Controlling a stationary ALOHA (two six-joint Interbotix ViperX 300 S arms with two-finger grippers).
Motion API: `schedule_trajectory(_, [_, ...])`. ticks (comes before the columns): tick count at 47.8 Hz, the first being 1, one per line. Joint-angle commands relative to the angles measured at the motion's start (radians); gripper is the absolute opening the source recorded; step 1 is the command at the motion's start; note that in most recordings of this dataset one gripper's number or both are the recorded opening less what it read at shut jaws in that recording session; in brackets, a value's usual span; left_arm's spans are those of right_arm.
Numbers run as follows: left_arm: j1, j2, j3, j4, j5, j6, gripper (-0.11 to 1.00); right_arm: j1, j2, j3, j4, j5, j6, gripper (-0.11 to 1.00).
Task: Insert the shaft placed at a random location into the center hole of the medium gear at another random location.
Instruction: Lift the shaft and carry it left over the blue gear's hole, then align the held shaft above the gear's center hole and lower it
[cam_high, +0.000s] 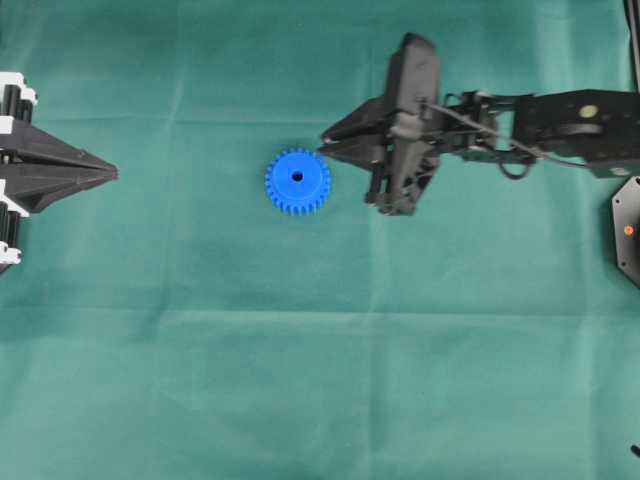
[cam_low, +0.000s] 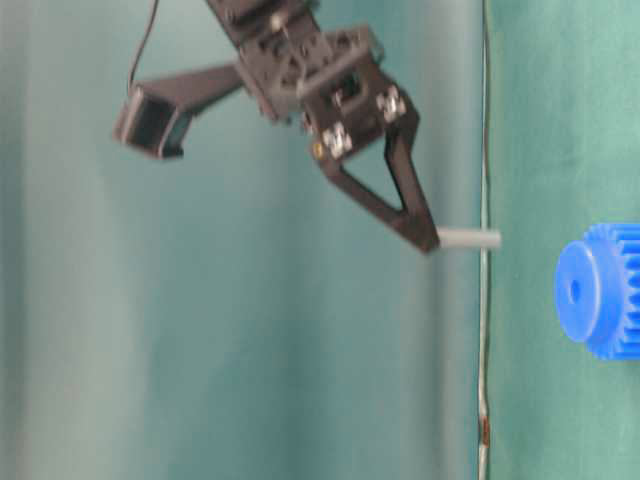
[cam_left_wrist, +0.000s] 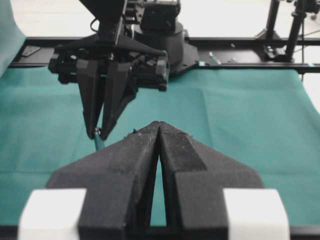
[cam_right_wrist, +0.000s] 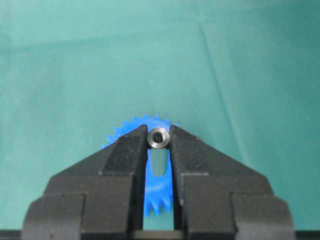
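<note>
Clamping the shaft (cam_right_wrist: 159, 137), right gripper (cam_right_wrist: 159, 145) beside the medium gear (cam_high: 297, 181), left gripper (cam_left_wrist: 159, 131) pressed together, well apart.

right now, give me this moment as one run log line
right gripper: shut on shaft | shaft: above cloth, short of medium gear | center hole: empty | left gripper: shut, idle

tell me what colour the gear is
Bright blue; the medium gear shows best in the overhead view.

Top-down; table-level; two close wrist views
</note>
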Motion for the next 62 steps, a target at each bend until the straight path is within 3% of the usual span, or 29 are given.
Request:
schedule_trajectory(1, [-0.002, 0.005, -0.028, 0.003, -0.009, -0.002, 0.00, 0.009, 0.008, -0.058, -0.003, -0.017, -0.015, 0.13])
schedule_trajectory(12, [-0.002, 0.003, -0.026, 0.003, -0.009, -0.002, 0.00, 0.020, 0.048, -0.103, -0.003, -0.023, -0.015, 0.13])
schedule_trajectory(62, [-0.002, 0.003, -0.026, 0.003, -0.005, 0.000, 0.00, 0.021, 0.196, -0.100, 0.035, -0.109, 0.005, 0.13])
